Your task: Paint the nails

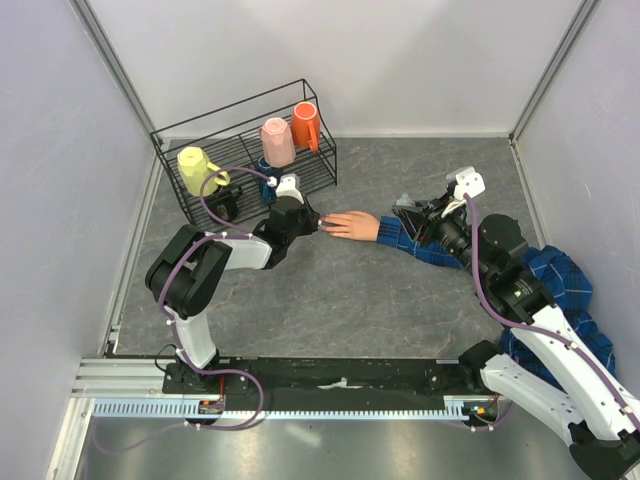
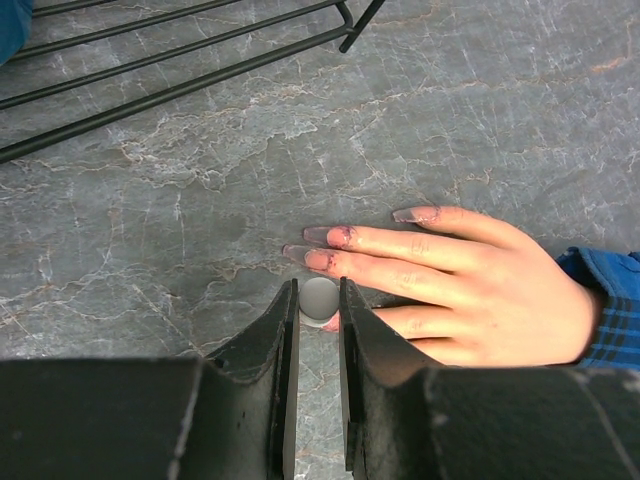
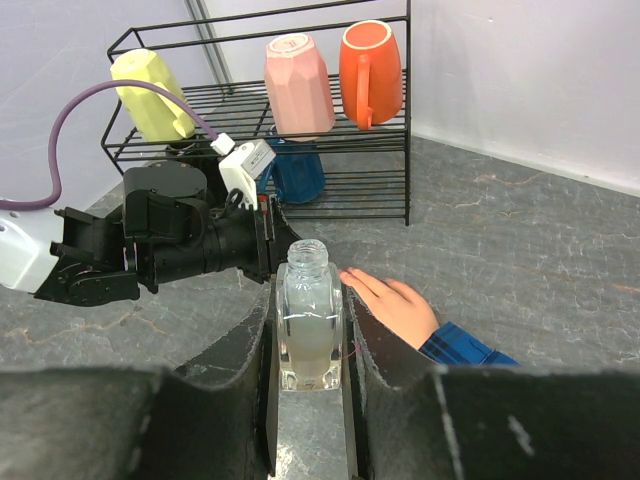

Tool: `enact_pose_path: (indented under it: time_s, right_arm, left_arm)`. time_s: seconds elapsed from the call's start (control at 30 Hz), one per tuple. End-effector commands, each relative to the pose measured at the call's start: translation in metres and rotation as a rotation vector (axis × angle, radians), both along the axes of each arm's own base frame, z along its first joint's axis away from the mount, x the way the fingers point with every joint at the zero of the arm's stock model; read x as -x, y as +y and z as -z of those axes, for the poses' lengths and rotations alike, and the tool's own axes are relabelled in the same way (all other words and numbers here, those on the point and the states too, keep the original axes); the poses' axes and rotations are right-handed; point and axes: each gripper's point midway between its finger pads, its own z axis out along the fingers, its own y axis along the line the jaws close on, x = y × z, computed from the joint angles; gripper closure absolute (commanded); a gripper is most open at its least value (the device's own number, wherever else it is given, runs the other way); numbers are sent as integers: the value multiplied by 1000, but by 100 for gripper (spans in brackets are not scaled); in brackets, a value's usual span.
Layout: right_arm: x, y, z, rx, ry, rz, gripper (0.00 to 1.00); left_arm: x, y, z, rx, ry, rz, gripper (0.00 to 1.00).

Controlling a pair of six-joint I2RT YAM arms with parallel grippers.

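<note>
Nail-painting, partway by the look of it.
Left gripper (image 2: 318, 290) pinches brush cap (image 2: 319, 299) at the fake hand (image 2: 470, 290), mid-table; three far nails (image 2: 318, 236) look tinted, nearer ones hidden. Right gripper (image 3: 311, 305) clamps the open bottle (image 3: 309, 345), further right.

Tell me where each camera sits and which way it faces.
Top: above and behind the bases, looking down on the table; left arm and right arm show.
Left wrist: on the left gripper, looking down at the hand and its nails; own fingers pinch a grey cap.
Right wrist: on the right gripper, looking across the table towards the rack; own fingers clamp a bottle.
Shared: all three see the hand and rack.
</note>
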Motion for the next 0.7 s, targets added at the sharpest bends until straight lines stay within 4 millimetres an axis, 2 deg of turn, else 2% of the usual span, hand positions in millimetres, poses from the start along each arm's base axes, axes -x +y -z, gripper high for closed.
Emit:
enact_pose_path:
  time_s: [0.0, 0.67]
  right_arm:
    - [2, 2, -11, -29, -38, -13, 100]
    - [2, 2, -11, -29, -36, -15, 100]
  left_arm:
    - [-7, 1, -11, 5, -26, -35, 98]
    - [-8, 10, -10, -15, -26, -54, 98]
